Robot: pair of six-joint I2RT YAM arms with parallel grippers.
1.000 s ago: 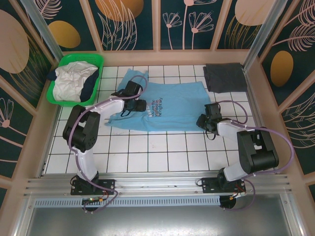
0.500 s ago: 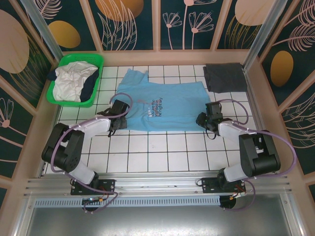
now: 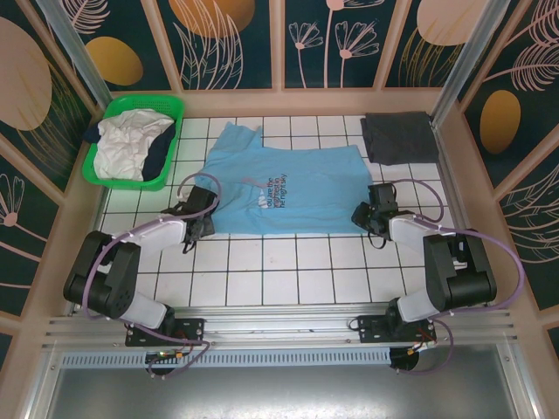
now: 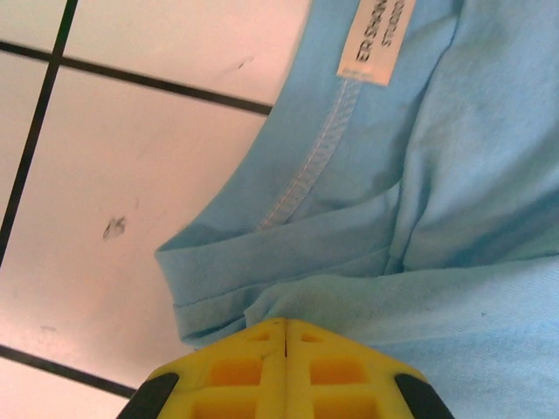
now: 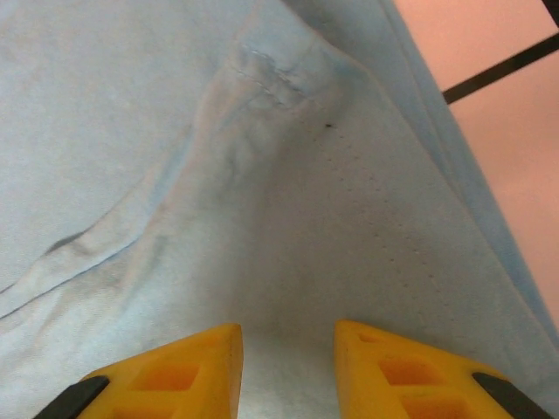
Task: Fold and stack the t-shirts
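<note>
Left claw (image 4: 286, 326) retreated; basket (image 3: 147, 106) near t-shirt (image 3: 310, 199).

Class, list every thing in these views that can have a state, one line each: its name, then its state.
light blue t-shirt, spread out flat, print up, gripped at the left end
dark grey t-shirt, folded, lying at the far right
green basket, upright, holding shirts
white and navy t-shirts, crumpled in the green basket
left gripper, shut on the light blue t-shirt
right gripper, part open over the light blue t-shirt

A green basket (image 3: 144, 104) sits at the far-left corner of the tiled table (image 3: 288, 271), seemingly touching the wall (image 3: 35, 87).
</note>
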